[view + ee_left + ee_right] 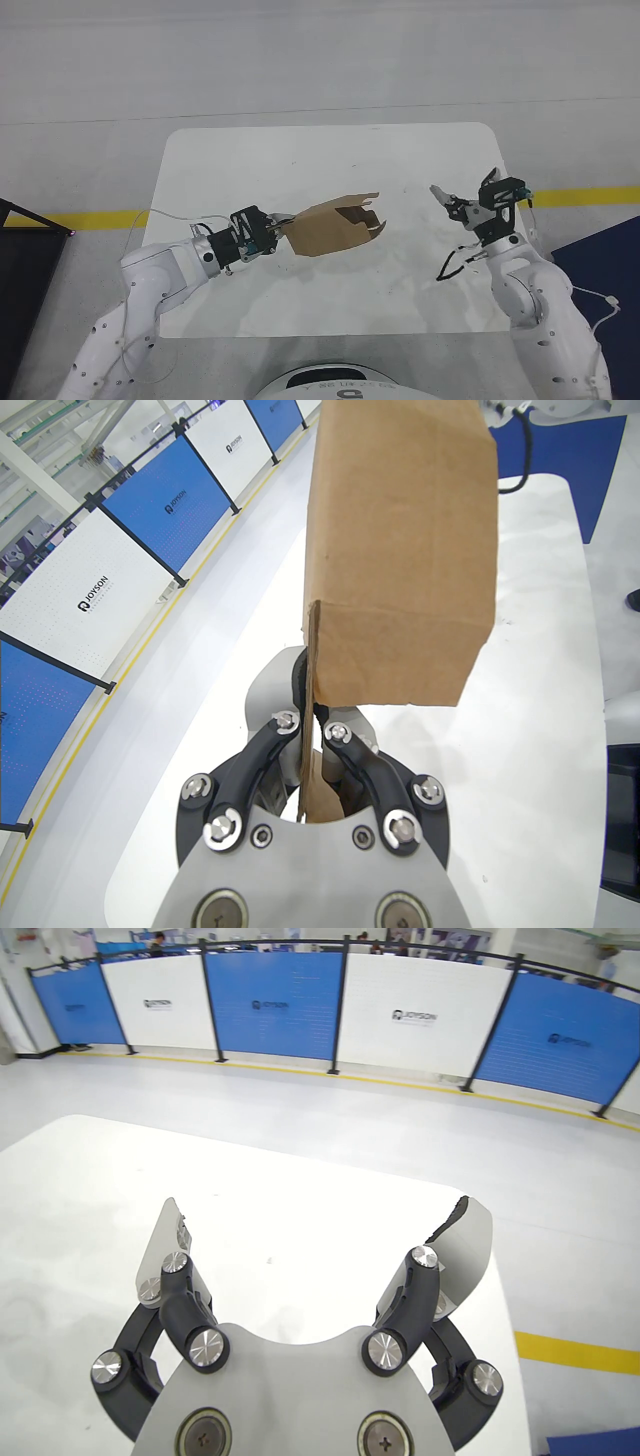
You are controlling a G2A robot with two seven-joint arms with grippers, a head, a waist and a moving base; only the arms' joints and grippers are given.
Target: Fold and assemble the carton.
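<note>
My left gripper (311, 705) is pinching 1 cardboard flap edge-on between its 2 fingers. The flap belongs to the 1 brown carton (335, 228), which sticks out from the gripper over the middle of the 1 white table (300, 160). The carton is partly formed into a box, its open end with loose flaps facing my right gripper (320, 1228). That gripper is spread wide, holding nothing, near the table's right edge, well apart from the carton.
</note>
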